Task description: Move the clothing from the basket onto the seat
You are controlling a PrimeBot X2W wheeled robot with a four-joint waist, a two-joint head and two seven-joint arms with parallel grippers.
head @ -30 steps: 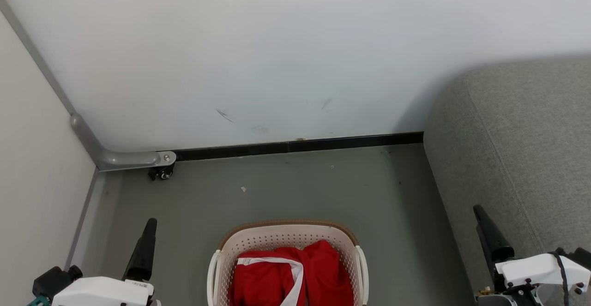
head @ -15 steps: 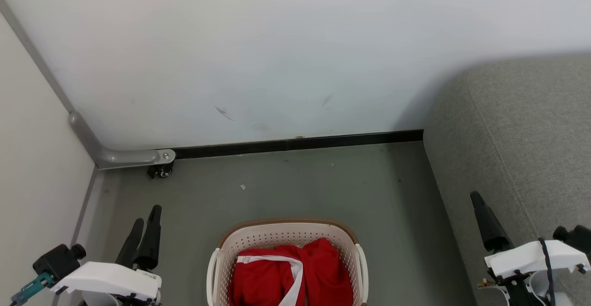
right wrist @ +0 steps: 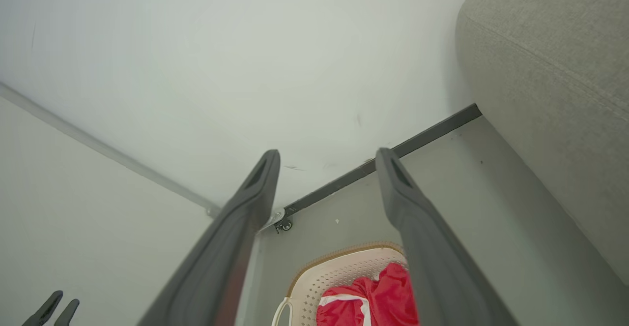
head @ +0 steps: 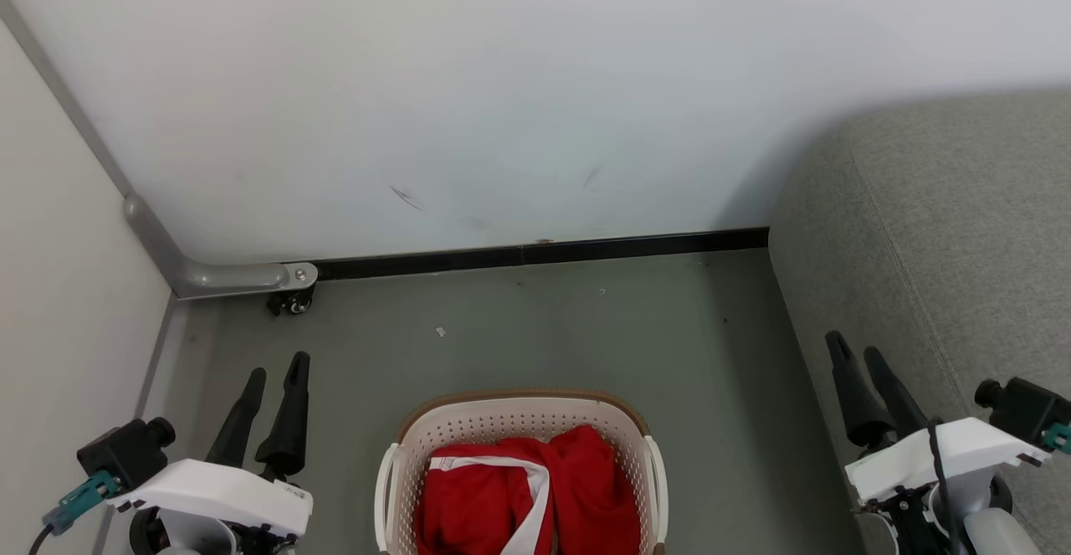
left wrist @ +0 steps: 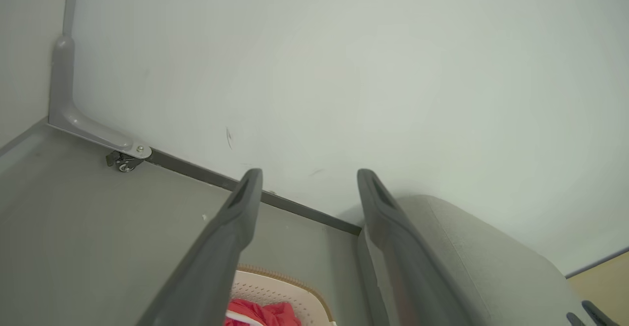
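clothing in the basket, nothing on the seat yet, both grippers empty.
grey seat (head: 945, 228) runs along your right side. the cream basket (head: 519, 421) sits on the floor between your arms. red clothing (head: 502, 505) is bunched inside it, a white stripe across the heap. it looks soft, light and floppy, likely to drape and catch the rim, so pinch a raised fold at the top of the heap, not the thin trim. left gripper (head: 279, 367) and right gripper (head: 853, 346): jaws parted a modest gap, holding nothing, either side of the basket.
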